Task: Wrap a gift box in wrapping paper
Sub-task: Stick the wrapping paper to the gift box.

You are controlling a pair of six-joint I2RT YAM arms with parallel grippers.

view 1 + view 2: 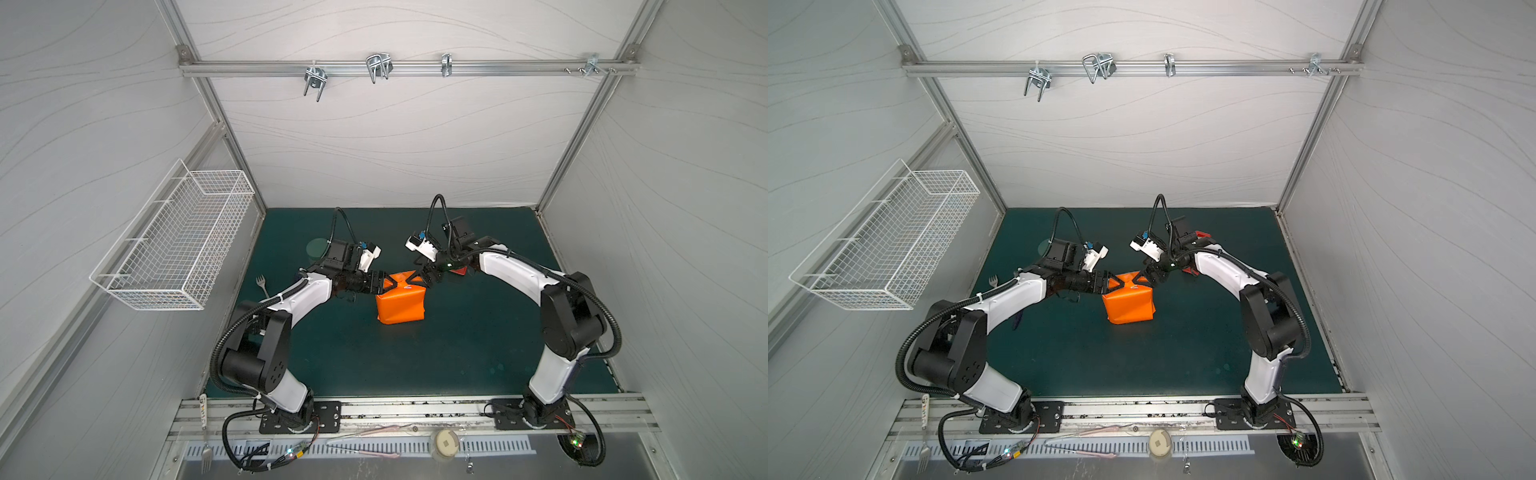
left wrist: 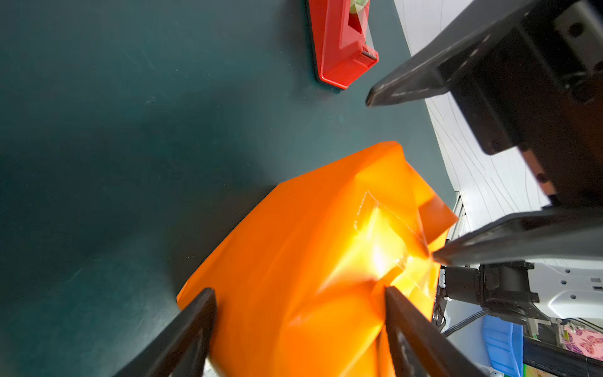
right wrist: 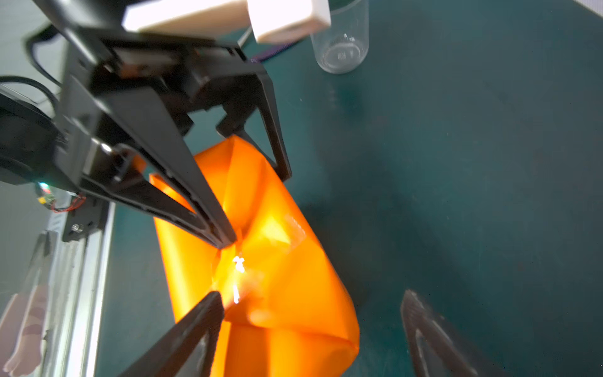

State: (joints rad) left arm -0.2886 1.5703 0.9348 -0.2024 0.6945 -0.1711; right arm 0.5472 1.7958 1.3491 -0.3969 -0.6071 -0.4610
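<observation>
containers. a white wire-mesh basket (image 1: 174, 245) hangs on the side wall; whether it holds anything cannot be told. a clear round jar (image 3: 341, 42) stands on the dark green table (image 1: 478, 332), well apart from the parcel. a red wedge-shaped plastic tape dispenser (image 2: 339, 45) carries a pale roll of tape in its cradle. it sits on the table and is partly hidden under the right arm in both top views.

task object. the glossy orange wrapping paper (image 1: 401, 305) is folded into a squat, box-shaped parcel near the table's centre, between the two arms. the gift box is fully covered by it and cannot itself be seen. the paper is smooth on the near face and creased into triangular folds on top, and at one end it curls in a rounded lip. a patch of clear tape (image 2: 385, 225) lies over the top folds and catches a bright glare.

hands. the left hand (image 1: 392, 282), black with tapering triangular fingers, has its jaws apart. one fingertip rests on the top folds and the other stands beside the parcel's far side. the right hand (image 1: 417, 277) also has its jaws spread wide, with one fingertip at the parcel's top close to the left hand's and the other over bare table. neither is closed on the paper.
</observation>
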